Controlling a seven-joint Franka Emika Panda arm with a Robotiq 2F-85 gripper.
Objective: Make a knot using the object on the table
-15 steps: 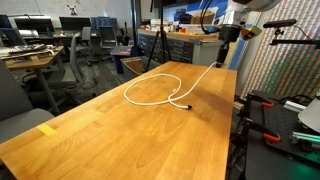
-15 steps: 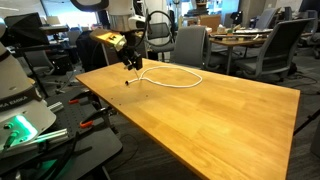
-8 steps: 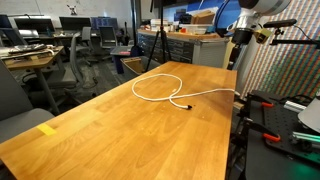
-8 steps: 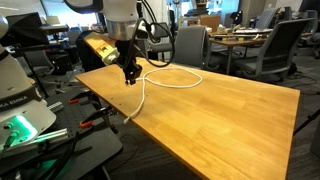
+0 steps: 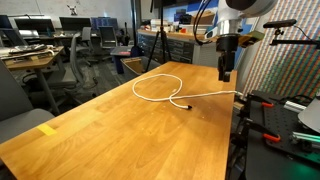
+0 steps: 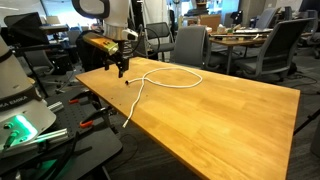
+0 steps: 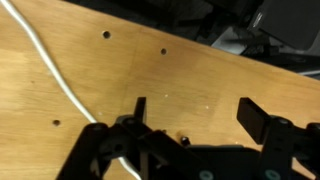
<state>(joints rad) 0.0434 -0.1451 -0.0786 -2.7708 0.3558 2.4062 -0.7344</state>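
The cord (image 5: 210,96) lies on the table (image 5: 120,135) in a wide loose loop, with its dark plug end (image 5: 188,105) just beside the loop; one strand (image 6: 137,98) runs to the table's edge and drops over it. It looks light, thin and limp, so it should follow the gripper with little pull; it likely slides easily on the smooth wood, and the loop may shift or collapse when one part is dragged. It lies nearly flat, so a pinch has to come down close to the boards; the straight strand near the edge, or the stretch just behind the plug, seems the best place to take hold.

The gripper (image 5: 225,75) hangs above the table's edge near that strand; in the wrist view the gripper (image 7: 197,112) has its fingers spread wide with nothing between them, and the cord (image 7: 60,80) passes outside one finger.

A second ago the cord rose off the table to the gripper, seemingly held; half a second ago it was already down, lying across the edge; now the arm stands a little lower and the loop looks unchanged.
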